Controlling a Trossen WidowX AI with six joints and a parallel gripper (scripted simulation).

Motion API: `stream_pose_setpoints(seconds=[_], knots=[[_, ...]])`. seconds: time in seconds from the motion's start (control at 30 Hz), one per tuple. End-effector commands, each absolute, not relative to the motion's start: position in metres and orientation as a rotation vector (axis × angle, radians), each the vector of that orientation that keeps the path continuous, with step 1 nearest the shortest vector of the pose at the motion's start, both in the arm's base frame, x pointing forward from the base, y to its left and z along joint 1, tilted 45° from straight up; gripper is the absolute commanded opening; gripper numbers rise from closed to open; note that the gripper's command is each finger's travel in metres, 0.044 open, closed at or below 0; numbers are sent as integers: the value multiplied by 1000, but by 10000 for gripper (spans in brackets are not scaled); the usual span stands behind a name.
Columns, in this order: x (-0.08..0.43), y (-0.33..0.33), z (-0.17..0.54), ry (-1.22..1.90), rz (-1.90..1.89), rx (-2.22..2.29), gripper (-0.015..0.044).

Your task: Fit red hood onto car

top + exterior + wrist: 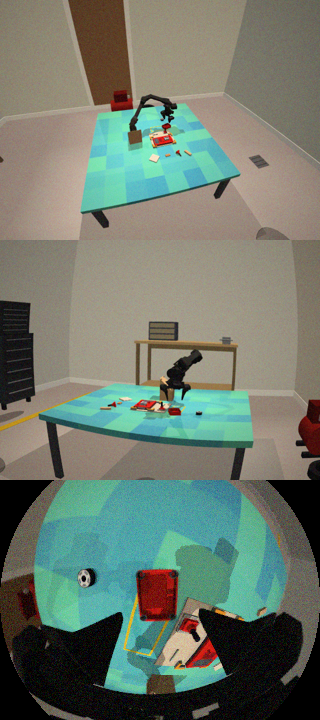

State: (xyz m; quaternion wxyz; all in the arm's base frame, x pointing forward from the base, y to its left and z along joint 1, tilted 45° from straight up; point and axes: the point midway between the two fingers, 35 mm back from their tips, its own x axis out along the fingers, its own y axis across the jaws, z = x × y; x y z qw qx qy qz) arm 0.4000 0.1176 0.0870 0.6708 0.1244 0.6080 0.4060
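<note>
The red rectangular shell hood lies on the teal checkered surface, just beside the chassis jig. The black claw hovers above it, spread wide and empty. Best to descend straight, straddling the hood's sides evenly.

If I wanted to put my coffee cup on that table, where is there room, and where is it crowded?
The near half of the table, in front of the tan card and small blocks, shows nothing on it, and so does the strip along its left edge. It is crowded mid-table: jig, hood, wooden stand, a small black ring, with the open gripper above.
</note>
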Motion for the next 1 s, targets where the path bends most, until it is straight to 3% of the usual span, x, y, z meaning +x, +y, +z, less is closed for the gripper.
stream_pose_setpoints(seconds=[0.0, 0.97], knots=[[400, 119, 84, 1372, 912, 289, 440], [398, 136, 69, 1372, 912, 290, 440]])
